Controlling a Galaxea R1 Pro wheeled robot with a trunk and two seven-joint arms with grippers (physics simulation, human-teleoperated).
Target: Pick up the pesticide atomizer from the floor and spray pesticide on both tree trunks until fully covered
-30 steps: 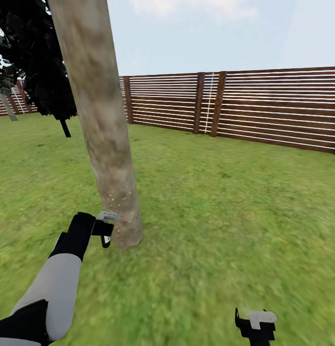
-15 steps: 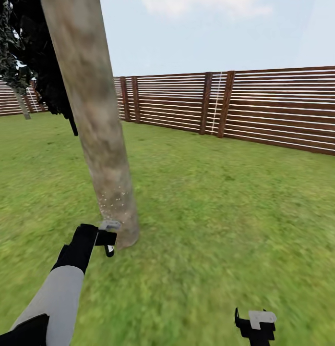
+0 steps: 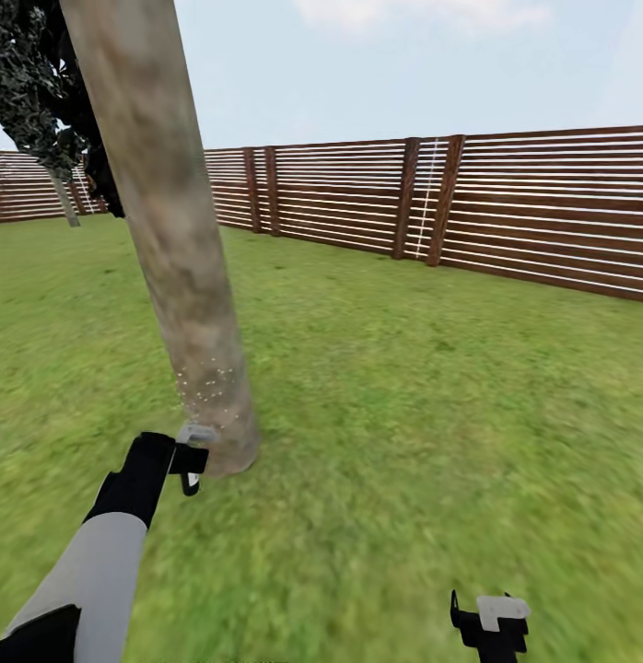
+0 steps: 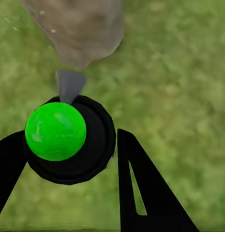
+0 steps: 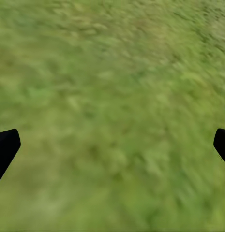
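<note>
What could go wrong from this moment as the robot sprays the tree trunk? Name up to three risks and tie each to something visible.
1. White specks sit only low on the tree trunk; the bare upper part may stay uncovered.
2. The atomizer, in the left gripper, is very near the trunk base, so its nozzle might bump the bark.
3. The right gripper hangs open over grass, offering no support if the atomizer slips.

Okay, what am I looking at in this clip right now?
A simulated two-armed robot stands on the lawn inside a slatted wooden fence. Its left gripper holds the pesticide atomizer, a black body with a green cap, jaws on either side, nozzle aimed at the foot of a thick tree trunk. Tiny white specks of pesticide dot the trunk low down; higher up it looks bare. The right gripper hangs open over the grass, holding nothing.
</note>
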